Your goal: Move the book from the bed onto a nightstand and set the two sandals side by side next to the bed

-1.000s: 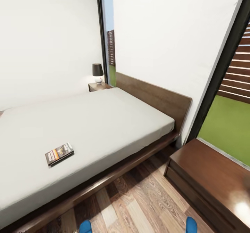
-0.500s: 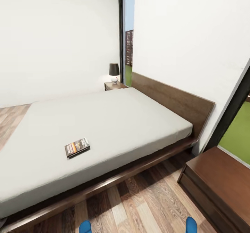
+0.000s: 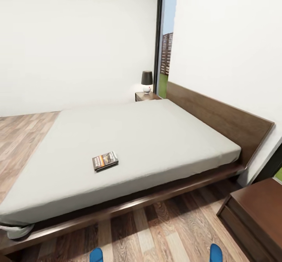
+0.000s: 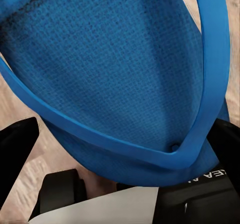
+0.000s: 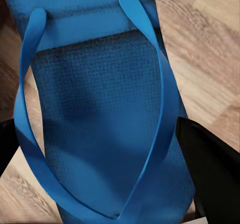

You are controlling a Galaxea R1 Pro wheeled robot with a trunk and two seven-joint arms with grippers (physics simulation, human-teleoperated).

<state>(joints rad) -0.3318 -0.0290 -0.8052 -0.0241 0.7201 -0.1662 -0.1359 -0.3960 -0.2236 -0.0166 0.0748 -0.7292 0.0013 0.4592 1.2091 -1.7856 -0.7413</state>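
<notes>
The bed (image 3: 164, 137) is seen from the head view, its grey mattress bare apart from the book (image 3: 105, 160), which lies flat toward the near side of the mattress, well apart from the headboard (image 3: 219, 117). A nightstand (image 3: 145, 96) stands beside the far end of the headboard, with a small dark-shaded lamp (image 3: 147, 81) on its top. Part of another dark wooden cabinet (image 3: 258, 211) is seen on the plank floor (image 3: 176, 230) near the close end of the headboard.

2 blue tips are seen at the lower edge of the head view, the left sandal (image 3: 96, 255) and the right sandal (image 3: 216, 252), well apart from each other.

In the left wrist view, the left sandal (image 4: 115, 68) is held in the left pincer (image 4: 120, 154), whose dark fingers (image 4: 17, 149) are clamped at either side of the sole. In the right wrist view, the right sandal (image 5: 100, 114) is gripped likewise by the right pincer (image 5: 100, 159), 1 finger (image 5: 215, 169) being pressed against its edge, with the floor seen behind it.
</notes>
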